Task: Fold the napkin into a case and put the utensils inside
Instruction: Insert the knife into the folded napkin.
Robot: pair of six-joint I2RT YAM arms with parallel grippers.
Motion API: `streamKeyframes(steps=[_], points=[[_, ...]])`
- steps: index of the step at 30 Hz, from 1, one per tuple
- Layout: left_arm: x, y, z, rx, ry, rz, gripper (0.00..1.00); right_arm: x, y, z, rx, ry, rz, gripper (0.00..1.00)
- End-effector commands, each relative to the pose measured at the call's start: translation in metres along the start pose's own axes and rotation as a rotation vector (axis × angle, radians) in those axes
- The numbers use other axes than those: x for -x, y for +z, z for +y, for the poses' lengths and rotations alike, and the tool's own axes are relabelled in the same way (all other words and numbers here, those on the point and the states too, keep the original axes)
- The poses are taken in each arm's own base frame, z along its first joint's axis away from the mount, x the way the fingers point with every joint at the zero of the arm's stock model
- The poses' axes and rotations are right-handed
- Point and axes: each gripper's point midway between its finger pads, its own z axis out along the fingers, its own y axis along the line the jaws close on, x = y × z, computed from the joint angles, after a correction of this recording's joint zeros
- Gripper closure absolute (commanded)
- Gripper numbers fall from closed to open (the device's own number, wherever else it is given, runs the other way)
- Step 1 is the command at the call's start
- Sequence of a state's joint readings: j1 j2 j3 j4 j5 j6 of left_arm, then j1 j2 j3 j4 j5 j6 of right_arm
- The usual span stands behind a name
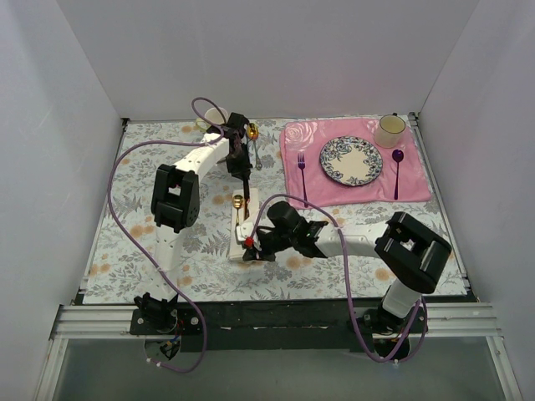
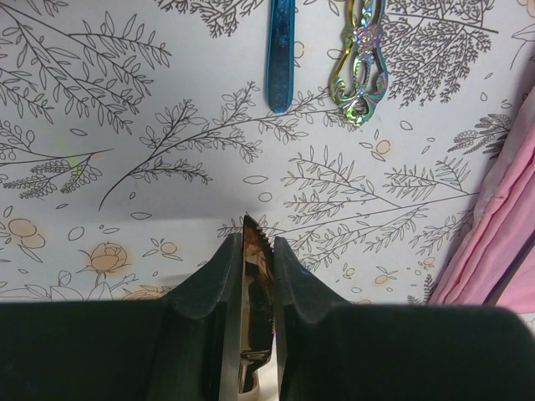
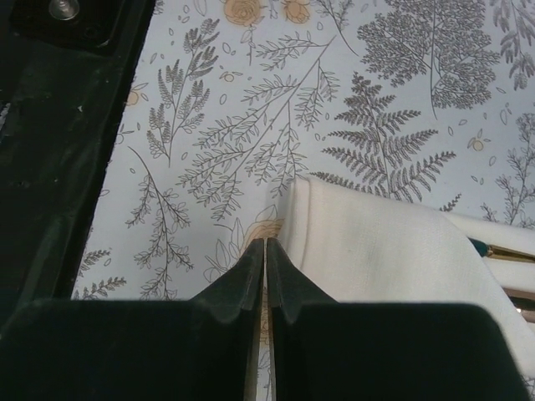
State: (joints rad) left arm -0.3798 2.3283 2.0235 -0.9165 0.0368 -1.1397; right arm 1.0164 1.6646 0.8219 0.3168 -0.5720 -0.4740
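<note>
We see a grey floral-printed tablecloth [image 1: 134, 209] boxed by plain white walls [image 1: 251, 50]; our left gripper [image 2: 252, 244] clenches the slim copper-coloured knife [image 2: 256, 280], our right gripper [image 3: 266, 252] is all but closed beside the folded cream-white cloth napkin [image 3: 376, 251] lying mid-table

A wide way is offered along the left edge, where the near left part of the table [image 1: 117, 259] is seen bare. The middle is blocked by the folded napkin [image 1: 234, 234], and the right arm [image 1: 351, 242] is stretched toward it from the near right corner. Toward the far edge, passage is narrowed by the left arm [image 1: 201, 159], a blue-handled spoon [image 2: 279, 50] and an iridescent handle [image 2: 361, 58]. The far right corner is taken up by the pink placemat [image 1: 334, 192] with plate [image 1: 328, 154], cup [image 1: 389, 129], purple fork [image 1: 302, 175] and purple spoon [image 1: 398, 167].
</note>
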Motion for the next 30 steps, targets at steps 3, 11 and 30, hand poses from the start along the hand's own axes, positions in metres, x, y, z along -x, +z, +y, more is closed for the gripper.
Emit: streamKeyframes(steps=[3, 11, 30], points=[[0.007, -0.036, -0.005, -0.017, 0.007, -0.045, 1.0, 0.004, 0.015, 0.013, 0.08, -0.053, -0.011, 0.9], [0.003, -0.039, -0.01, -0.013, 0.037, -0.054, 1.0, -0.012, 0.029, -0.003, -0.112, -0.148, 0.068, 0.94], [-0.011, -0.046, -0.011, 0.015, 0.065, -0.071, 1.0, -0.059, 0.03, -0.009, -0.237, -0.246, 0.231, 0.98]])
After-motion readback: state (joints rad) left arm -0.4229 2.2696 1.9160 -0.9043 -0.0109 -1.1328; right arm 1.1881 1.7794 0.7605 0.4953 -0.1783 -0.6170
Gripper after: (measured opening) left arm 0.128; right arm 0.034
